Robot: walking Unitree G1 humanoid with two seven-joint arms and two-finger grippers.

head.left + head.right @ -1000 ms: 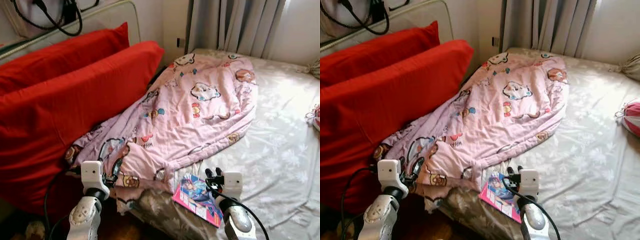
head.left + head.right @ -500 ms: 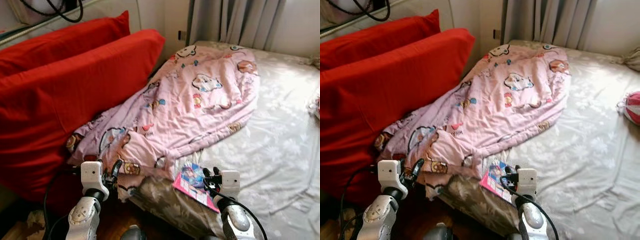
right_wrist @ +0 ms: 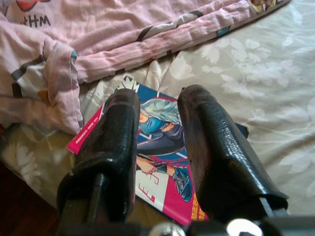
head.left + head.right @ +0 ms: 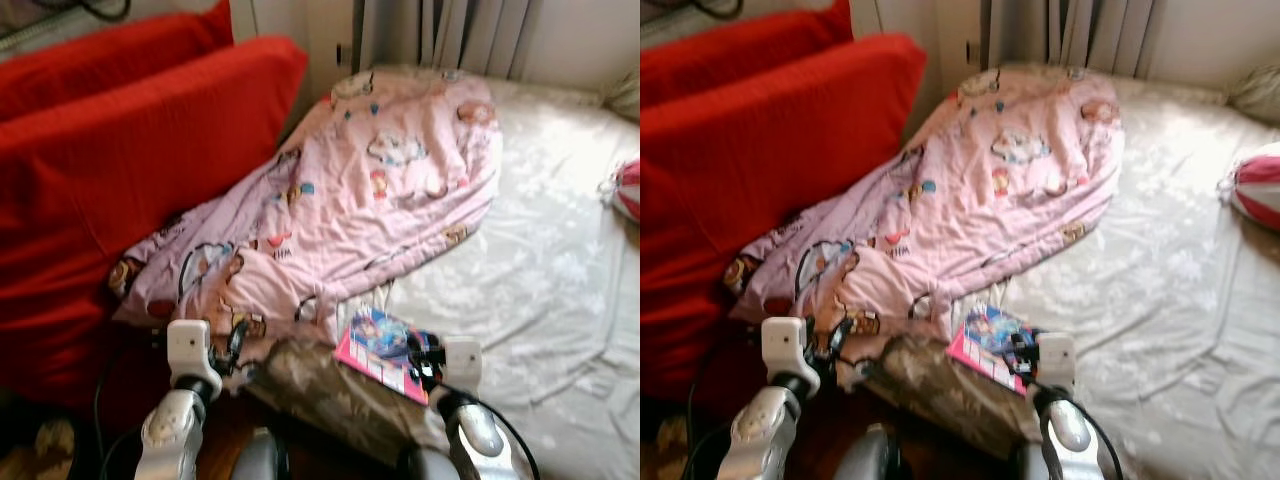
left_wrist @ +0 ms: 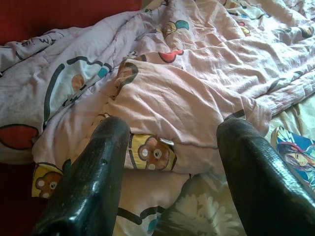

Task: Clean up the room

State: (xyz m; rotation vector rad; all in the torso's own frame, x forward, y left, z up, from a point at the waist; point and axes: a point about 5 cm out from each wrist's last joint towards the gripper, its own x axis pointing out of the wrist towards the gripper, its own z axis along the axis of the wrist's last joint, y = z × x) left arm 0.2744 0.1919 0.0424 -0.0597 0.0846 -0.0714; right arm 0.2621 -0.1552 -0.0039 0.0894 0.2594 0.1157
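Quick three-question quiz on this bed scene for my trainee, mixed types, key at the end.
1. True or false: the right hand is shut on the magazine.
2. Multiple choice: the magazine lies (A) on the red pillows, (B) on the floral sheet near the bed's edge beside the pink blanket, (C) on the floor.
3. Short answer: what does the left hand point at, and how are its fingers?

Key
1. False: its fingers are apart above the cover, gripping nothing.
2. B: on the floral sheet, next to the pink blanket, right of the red pillows.
3. The crumpled corner of the pink blanket; open.
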